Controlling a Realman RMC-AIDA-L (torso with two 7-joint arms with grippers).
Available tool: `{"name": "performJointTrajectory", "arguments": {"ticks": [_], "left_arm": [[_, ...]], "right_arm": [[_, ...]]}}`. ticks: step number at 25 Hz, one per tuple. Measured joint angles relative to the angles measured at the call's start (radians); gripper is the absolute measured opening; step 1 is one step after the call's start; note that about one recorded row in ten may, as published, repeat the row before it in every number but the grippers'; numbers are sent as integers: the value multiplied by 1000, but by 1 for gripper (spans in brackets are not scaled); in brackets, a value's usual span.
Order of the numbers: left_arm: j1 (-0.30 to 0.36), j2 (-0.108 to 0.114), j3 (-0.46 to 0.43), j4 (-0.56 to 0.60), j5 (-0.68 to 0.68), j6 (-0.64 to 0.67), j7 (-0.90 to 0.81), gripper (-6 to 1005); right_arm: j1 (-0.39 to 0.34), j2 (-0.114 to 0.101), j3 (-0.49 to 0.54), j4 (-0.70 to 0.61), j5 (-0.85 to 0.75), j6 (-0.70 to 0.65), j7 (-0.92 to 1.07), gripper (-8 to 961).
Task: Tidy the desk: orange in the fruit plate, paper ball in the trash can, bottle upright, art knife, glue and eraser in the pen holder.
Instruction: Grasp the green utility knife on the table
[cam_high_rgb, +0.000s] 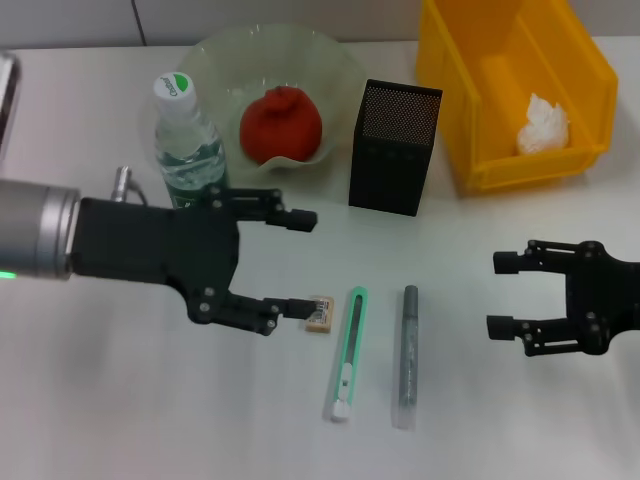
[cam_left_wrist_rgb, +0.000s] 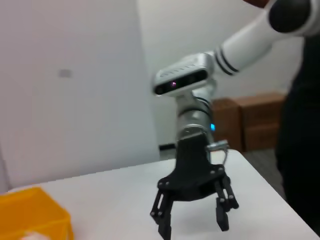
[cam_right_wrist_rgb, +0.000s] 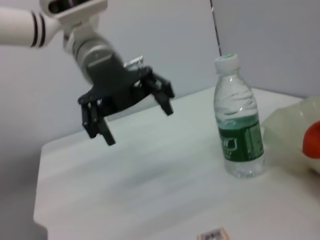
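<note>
Head view: the eraser (cam_high_rgb: 319, 311) is lying flat on the white desk (cam_high_rgb: 120, 400), with the lower finger of the left end effector (cam_high_rgb: 293, 260) hovering well above it. That end effector is spread wide open and holding nothing. Just beside the eraser the green-trimmed art knife (cam_high_rgb: 345, 352) and the grey glue stick (cam_high_rgb: 407, 352) are lying side by side. The pen holder (cam_high_rgb: 394, 147) is standing behind them. The bottle (cam_high_rgb: 186, 140) is already standing upright next to the fruit plate (cam_high_rgb: 215, 55), where the orange (cam_high_rgb: 281, 125) is sitting, and the paper ball (cam_high_rgb: 543, 125) is resting inside the trash can (cam_high_rgb: 470, 70).

The right end effector (cam_high_rgb: 502, 294) is hovering open and empty, well apart from the glue stick.

The eraser appears to be next. With the fingers still well above it, a closing squeeze would shut on air rather than trap the small block. The upper finger is also hanging near the bottle, so a careless lift risks toppling it. Open desk is lying toward the robot; the pen holder's narrow mouth is leaving little room for error.
</note>
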Motion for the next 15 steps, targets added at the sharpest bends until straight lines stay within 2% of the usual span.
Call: {"name": "performJointTrajectory", "arguments": {"ticks": [5, 15], "left_arm": [[-43, -2, 71, 67, 0, 3, 13, 787], [-92, -6, 301, 315, 15, -16, 27, 787]], "right_arm": [[4, -9, 8, -26, -22, -32, 33, 833], [7, -13, 11, -43, -25, -30, 99, 833]]}}
